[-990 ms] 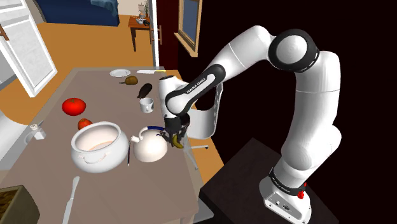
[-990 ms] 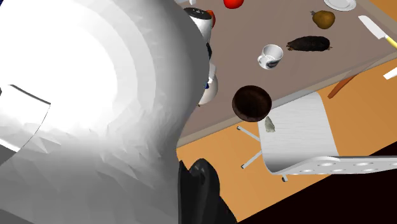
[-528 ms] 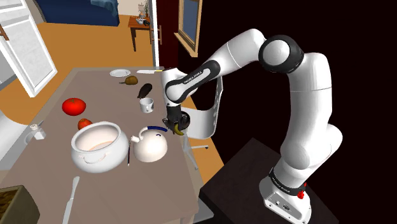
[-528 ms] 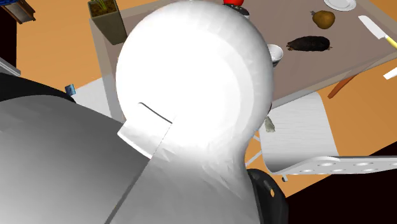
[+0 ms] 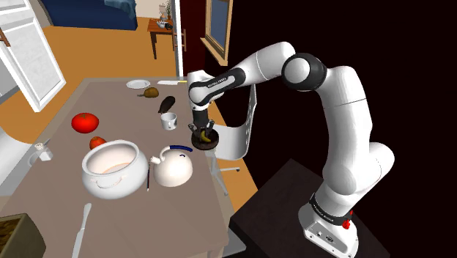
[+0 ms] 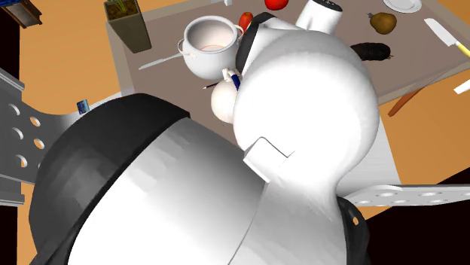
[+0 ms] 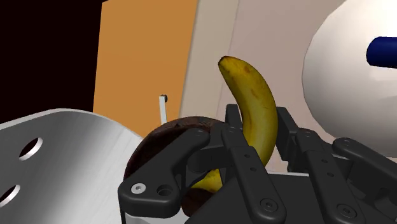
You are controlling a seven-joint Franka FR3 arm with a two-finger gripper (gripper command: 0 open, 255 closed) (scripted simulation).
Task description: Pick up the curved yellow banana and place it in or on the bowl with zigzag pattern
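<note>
1. Grey-brown table (image 5: 146, 220), orange floor (image 5: 73, 51), black area (image 5: 410, 44) beyond.
2. Banana (image 7: 251, 108): curved, yellow, brown-flecked, smooth. It is clasped between the closed fingers of the gripper (image 7: 259, 145), at the middle of the shoulder view.
3. Bowl (image 7: 159, 137): round, dark brown, at the table edge just beneath the banana.
4. Status, as judged: pickup done; lowering and release left.
</note>
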